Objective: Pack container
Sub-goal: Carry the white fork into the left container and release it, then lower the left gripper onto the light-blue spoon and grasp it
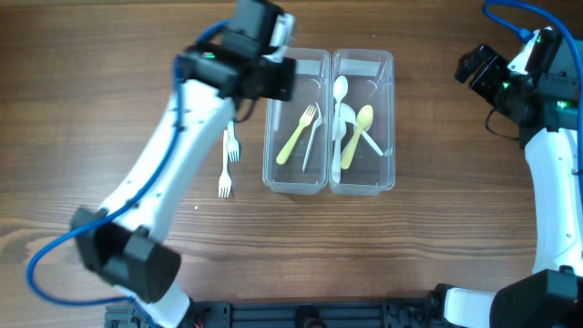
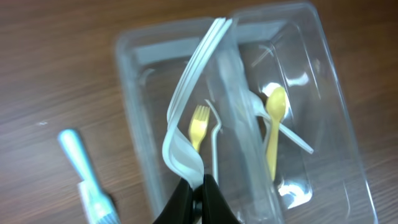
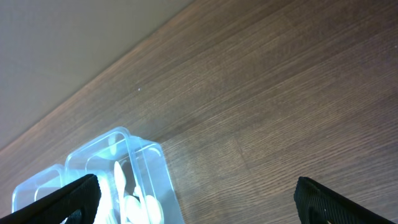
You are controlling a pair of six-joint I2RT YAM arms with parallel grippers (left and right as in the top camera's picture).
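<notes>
Left jaws clamped on white utensil [image 2: 181, 152], held edge-on above left bin of container [image 1: 329, 123]. Right jaws spread wide, nothing between them, off at far right above table [image 1: 437, 237]. Container sits mid-table: yellow fork [image 1: 298, 134] and white fork [image 1: 312, 137] in left bin, yellow spoon [image 1: 356, 135] and white spoons [image 1: 340, 91] in right bin. Two white forks [image 1: 232, 146] lie on table just left of container.

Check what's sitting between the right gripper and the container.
Nothing. Only bare wooden table lies between the right gripper and the container. That's clearest in the overhead view, and the right wrist view agrees.
</notes>
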